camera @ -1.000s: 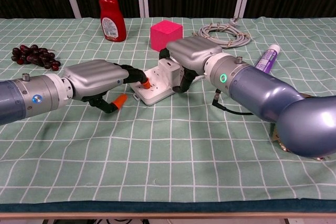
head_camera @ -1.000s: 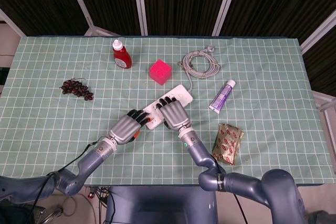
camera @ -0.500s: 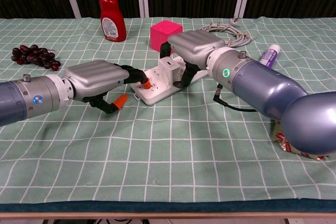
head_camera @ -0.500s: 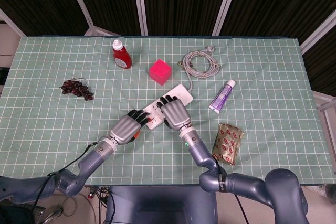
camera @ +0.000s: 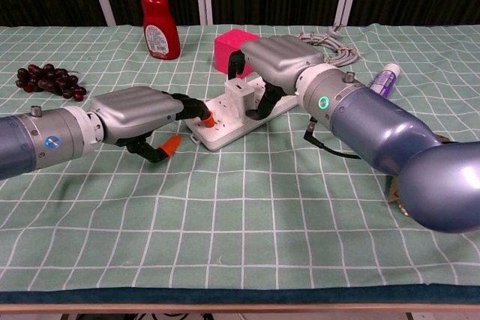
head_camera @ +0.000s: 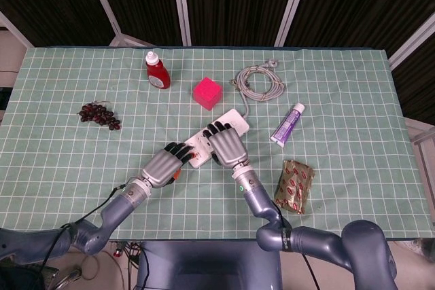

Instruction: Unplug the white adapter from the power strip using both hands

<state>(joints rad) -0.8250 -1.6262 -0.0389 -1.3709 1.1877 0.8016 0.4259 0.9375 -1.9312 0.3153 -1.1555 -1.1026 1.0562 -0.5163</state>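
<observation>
The white adapter (camera: 241,89) sits pinched under the right hand (camera: 276,60); the left hand (camera: 142,110), fingers extended, presses the power strip (camera: 225,125) beside it.

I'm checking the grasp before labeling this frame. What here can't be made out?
- Head view: right robot hand covers the white adapter.
- Chest view: fingers behind the adapter hidden, so grip unclear.
- Left robot hand hides its contact with the power strip.
- Ketchup bottle label too small.

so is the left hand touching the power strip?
Touching. Chest view: the left hand has its fingertips pressed on the near end of the power strip, no gap visible.
</observation>
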